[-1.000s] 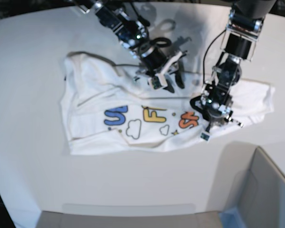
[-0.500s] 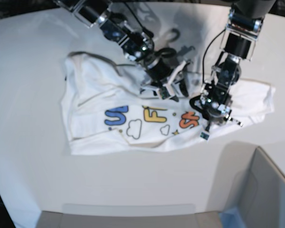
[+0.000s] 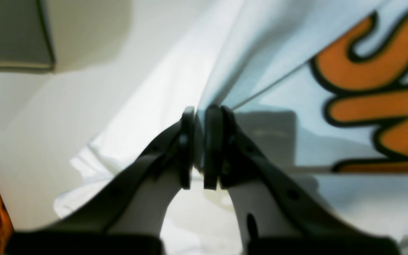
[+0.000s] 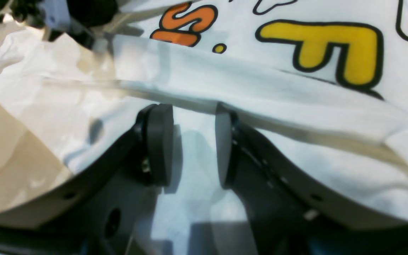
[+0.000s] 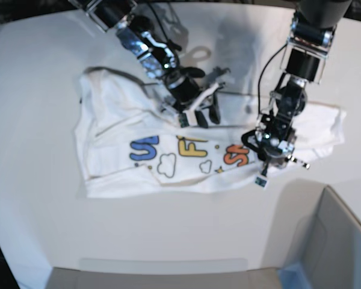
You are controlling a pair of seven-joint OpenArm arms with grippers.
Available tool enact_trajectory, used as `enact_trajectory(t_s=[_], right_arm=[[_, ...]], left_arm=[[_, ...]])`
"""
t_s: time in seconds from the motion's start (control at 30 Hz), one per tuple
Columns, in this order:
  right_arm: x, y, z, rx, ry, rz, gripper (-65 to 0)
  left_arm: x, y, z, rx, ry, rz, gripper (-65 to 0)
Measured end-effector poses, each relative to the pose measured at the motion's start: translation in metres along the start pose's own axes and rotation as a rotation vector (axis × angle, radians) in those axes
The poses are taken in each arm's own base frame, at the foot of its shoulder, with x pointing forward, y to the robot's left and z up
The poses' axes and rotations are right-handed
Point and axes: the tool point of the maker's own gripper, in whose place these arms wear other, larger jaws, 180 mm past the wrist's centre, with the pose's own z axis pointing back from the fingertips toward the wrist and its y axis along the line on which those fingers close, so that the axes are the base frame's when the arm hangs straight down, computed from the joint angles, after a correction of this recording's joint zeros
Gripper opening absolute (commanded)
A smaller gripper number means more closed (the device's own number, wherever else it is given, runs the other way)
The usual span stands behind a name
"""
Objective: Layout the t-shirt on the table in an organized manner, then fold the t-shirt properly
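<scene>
The white t-shirt [image 5: 117,129] lies print-up and creased on the white table [image 5: 36,72], with blue, yellow and orange letters and a cloud. My left gripper [image 5: 265,170] stands at the shirt's near right edge beside the orange letters. In the left wrist view it [image 3: 198,113] is shut on a raised fold of the shirt [image 3: 278,53]. My right gripper [image 5: 201,115] hangs over the shirt's middle, above the yellow letter. In the right wrist view it [image 4: 191,141] is open, with the shirt [image 4: 296,99] below and a fold ridge just ahead of its fingertips.
A grey box with a blue corner [image 5: 331,241] stands at the near right; it also shows in the left wrist view [image 3: 12,32]. The table's curved edge runs along the left and near side. Both arms reach in from the far side.
My right gripper swung out to the right over the shirt, then came back left toward the yellow letter. The shirt shifted slightly left. My left gripper closed further and moved a little toward the near edge.
</scene>
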Motion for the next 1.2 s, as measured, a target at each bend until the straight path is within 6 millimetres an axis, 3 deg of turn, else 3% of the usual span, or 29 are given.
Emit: enact_trajectory(t_s=[0.13, 0.5, 0.57, 0.73, 0.9, 1.0, 1.2], right_arm=[[-0.004, 0.001, 0.004, -0.007, -0.001, -0.007, -43.9], [-0.014, 0.005, 0.014, -0.014, -0.012, -0.021, -43.9], [-0.016, 0.005, 0.02, -0.01, -0.006, -0.026, -43.9], [-0.022, 0.007, 0.036, -0.002, 0.006, -0.04, -43.9], [-0.024, 0.004, 0.041, 0.002, 0.011, -0.031, -43.9], [-0.025, 0.004, 0.041, 0.002, 0.012, -0.033, -43.9], [-0.025, 0.004, 0.042, 0.003, 0.011, -0.034, -43.9]], left_arm=[[0.005, 0.003, 0.0, 0.002, -0.003, 0.006, -60.6], [0.065, 0.043, 0.008, 0.066, -0.112, 0.043, -60.5], [0.078, 0.055, -0.001, 0.084, -0.152, 0.046, -60.5], [0.079, 0.069, -0.029, 0.093, -0.174, 0.047, -60.5], [0.106, 0.089, -0.031, 0.114, -0.255, 0.057, -58.4], [0.118, 0.076, -0.027, 0.126, -0.276, -0.047, -52.2], [0.105, 0.018, -0.034, 0.069, -0.252, -0.279, -38.4]])
